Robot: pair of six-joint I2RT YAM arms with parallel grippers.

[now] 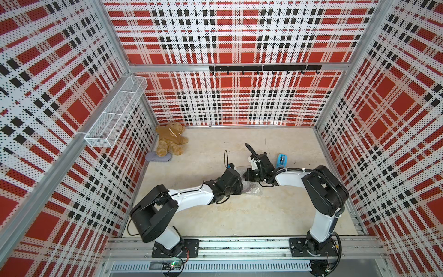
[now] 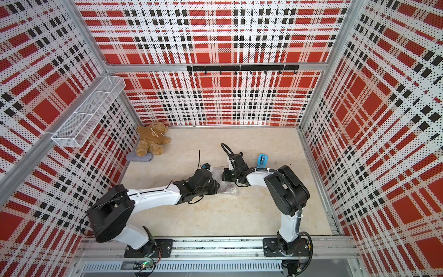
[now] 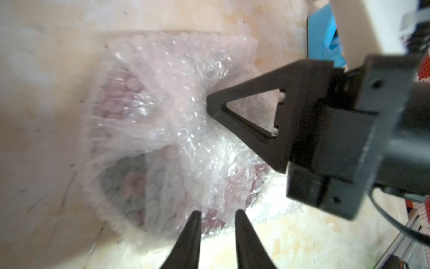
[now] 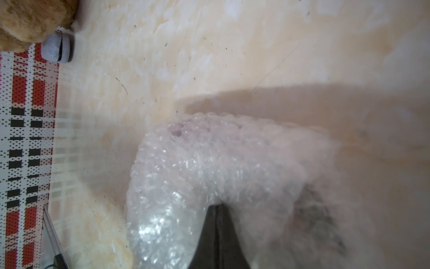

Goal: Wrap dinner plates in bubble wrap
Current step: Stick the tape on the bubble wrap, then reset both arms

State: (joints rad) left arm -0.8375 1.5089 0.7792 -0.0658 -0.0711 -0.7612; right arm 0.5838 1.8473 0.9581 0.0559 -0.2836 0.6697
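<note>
Bubble wrap (image 3: 162,93) lies bunched over the dinner plate (image 3: 130,184) in the middle of the table (image 1: 239,215), between your two arms. The plate's dark red shows only as blurred patches through the bubbles.

Your right gripper (image 4: 217,207) has its jaws pressed together, with the tip dug into the gathered folds on top of the bundle and creases running toward it. You cannot tell from these views whether it nips a fold or merely pins the sheet down. Your left gripper (image 3: 217,216) has its jaws a little apart with nothing between them, and its fingertips (image 3: 195,223) sit just at the bundle's edge.

The step in hand looks like tucking in a loose side while the right arm anchors the top. Press down steadily with the right tip, but not so hard that the plate tips or skids. Bring the left jaws in low, take only a free flap of wrap and not the plate's rim, and close fully before you pull. Draw the flap over toward the pinned centre in a slow arc. The sheet looks springy and will likely unfold if let go early. The blue tape dispenser (image 1: 282,161) stands just beyond the right wrist, so mind it.
</note>
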